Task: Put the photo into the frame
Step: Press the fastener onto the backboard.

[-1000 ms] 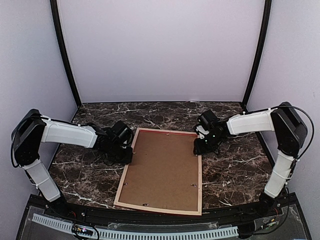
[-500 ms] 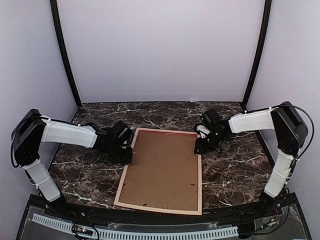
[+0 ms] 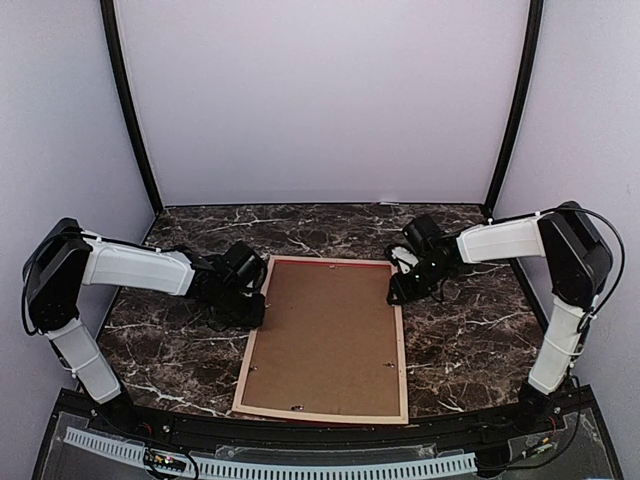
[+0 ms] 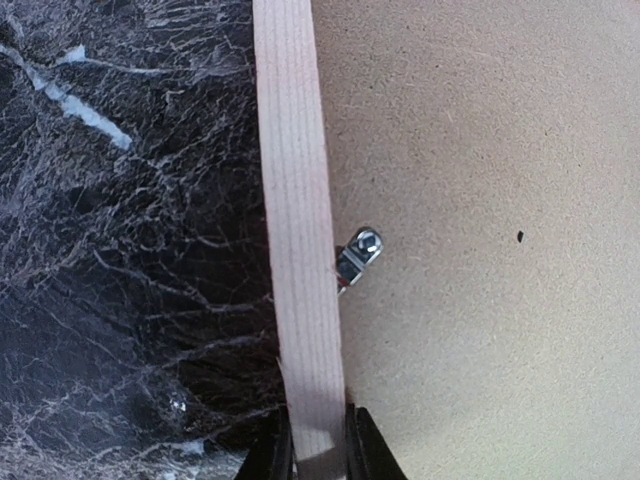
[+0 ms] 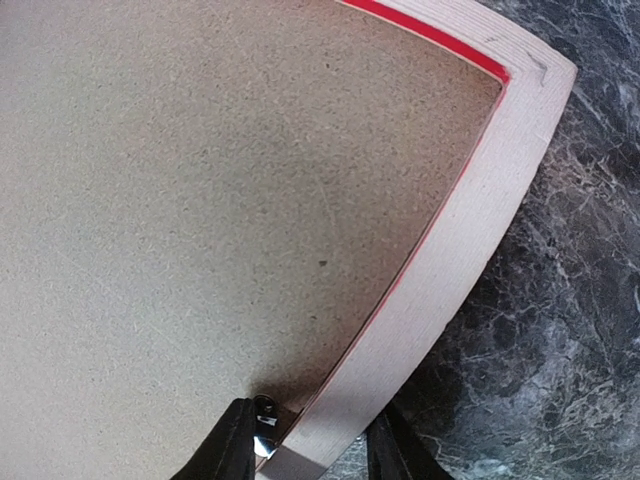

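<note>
Pale wood-sided rectangular frame with red front (image 3: 402, 360) lying face down, brown backing board (image 3: 325, 335) uppermost, on the dark marble table (image 3: 470, 340). Left gripper (image 4: 320, 460) is clamped across its left rail, near a small metal clip (image 4: 358, 255). Right gripper (image 5: 310, 450) pinches the right rail near the far corner.

The frame (image 3: 320, 340) has swung slightly on the worktop (image 3: 460, 340). Its far right corner, which sits beyond the fingers (image 5: 228, 445) of the right gripper (image 3: 398, 292), has moved a little toward the back wall and inward. The near edge has slid a touch to the right and now runs closer to level with the worktop's front, where a second ago it sloped down to the right. The right gripper has drawn back along with that corner.
</note>
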Available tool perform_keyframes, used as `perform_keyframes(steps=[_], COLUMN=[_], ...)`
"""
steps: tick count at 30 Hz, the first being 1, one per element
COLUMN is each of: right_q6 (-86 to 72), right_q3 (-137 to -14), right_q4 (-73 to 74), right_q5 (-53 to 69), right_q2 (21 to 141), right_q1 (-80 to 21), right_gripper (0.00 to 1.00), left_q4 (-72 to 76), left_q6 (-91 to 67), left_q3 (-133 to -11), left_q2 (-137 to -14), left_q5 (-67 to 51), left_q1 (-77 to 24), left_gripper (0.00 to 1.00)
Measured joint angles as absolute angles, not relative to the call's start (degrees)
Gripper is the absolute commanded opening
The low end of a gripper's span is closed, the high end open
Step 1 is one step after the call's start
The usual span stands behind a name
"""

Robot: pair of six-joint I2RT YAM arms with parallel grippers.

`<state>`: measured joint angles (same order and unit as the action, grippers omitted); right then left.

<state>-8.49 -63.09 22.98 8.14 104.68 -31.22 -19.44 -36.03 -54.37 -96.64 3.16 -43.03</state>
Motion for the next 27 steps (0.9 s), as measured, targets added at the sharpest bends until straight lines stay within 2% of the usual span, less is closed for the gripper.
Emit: perform_keyframes(steps=[5, 8, 14, 27], right_q6=[-6.20, -5.19, -3.84, -3.55], right_q3=[-63.16, -63.16, -63.26, -63.77], right_q4=[22.70, 22.72, 22.79, 23.00], right_q5=[9.23, 9.28, 9.06, 8.16], right_q2=[104.86, 104.90, 105.03, 105.23], right_q1=[-31.05, -30.94, -30.89, -30.89], right_gripper=[0.49, 0.50, 0.38, 0.25], left_q4=[-19.42, -19.44, -19.44, -19.38], left_q6=[-36.27, -36.27, -36.27, -36.40], left_q3=[-54.37, -54.37, -54.37, -54.37], left_q2=[-96.64, -96.64, -96.64, -96.64], left_q5=[3.05, 3.07, 3.07, 2.81], left_q1=[-43.03, -43.03, -43.03, -43.03], left_gripper=[0.03, 0.03, 0.03, 0.03])
